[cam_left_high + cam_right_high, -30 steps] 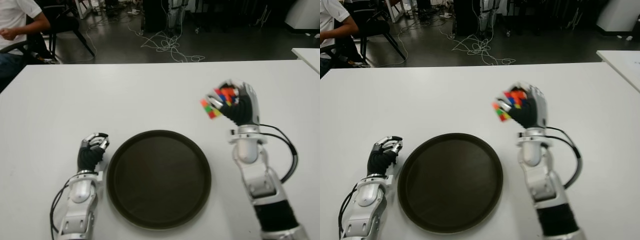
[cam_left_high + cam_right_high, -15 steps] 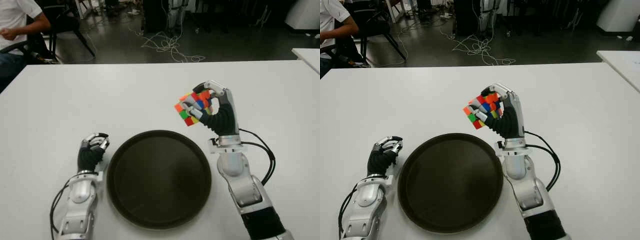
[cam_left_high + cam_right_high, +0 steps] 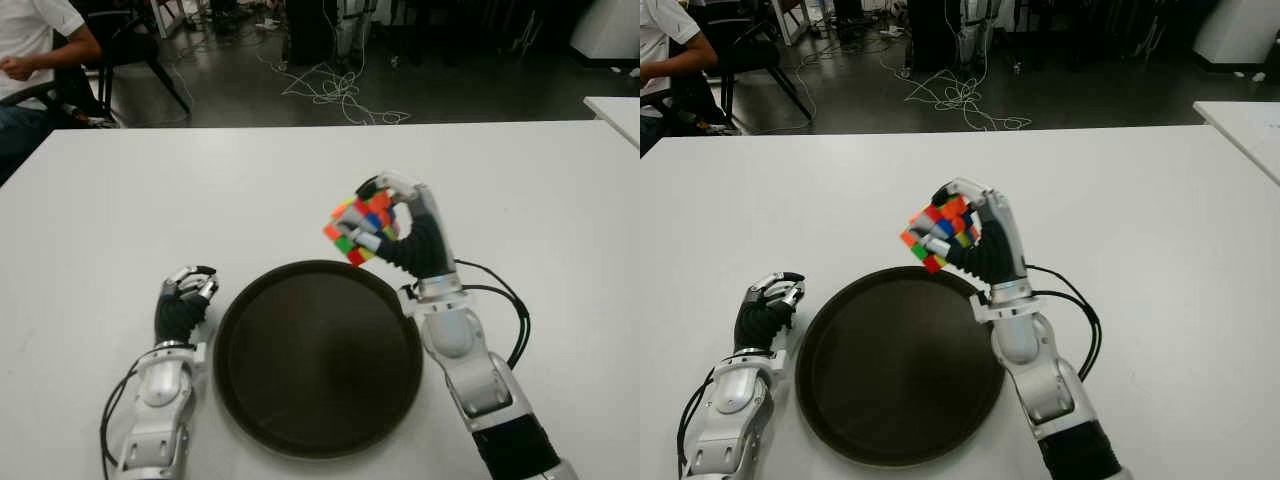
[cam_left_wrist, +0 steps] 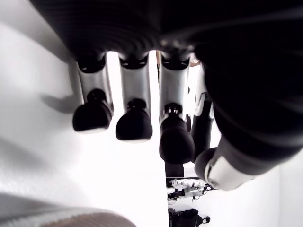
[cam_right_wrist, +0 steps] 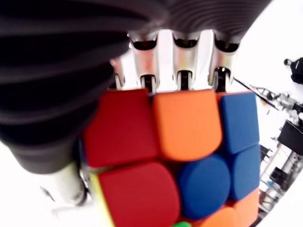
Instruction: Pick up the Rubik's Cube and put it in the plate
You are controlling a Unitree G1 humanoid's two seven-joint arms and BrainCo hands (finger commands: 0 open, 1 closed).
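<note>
Just right of centre frame in the eye views, your right hand has the Rubik's Cube clamped, fingers curled over one side, thumb on the other. In the right wrist view the cube fills most of the picture: red, orange and blue stickers, four fingers wrapped round its far edge. You hold the cube off the table, over the upper right rim of the plate, tilted with a corner pointing down-left. It is not touching the plate.

At lower left of the frame your left hand shows just beside the plate's left edge, on the white table. Its fingers are curled together, nothing in them; the left wrist view shows fingertips bent in with white surface and dark background clutter beyond.

In the upper left corner a person in a white shirt sits on a chair. Cables lie on the dark floor past the table.
</note>
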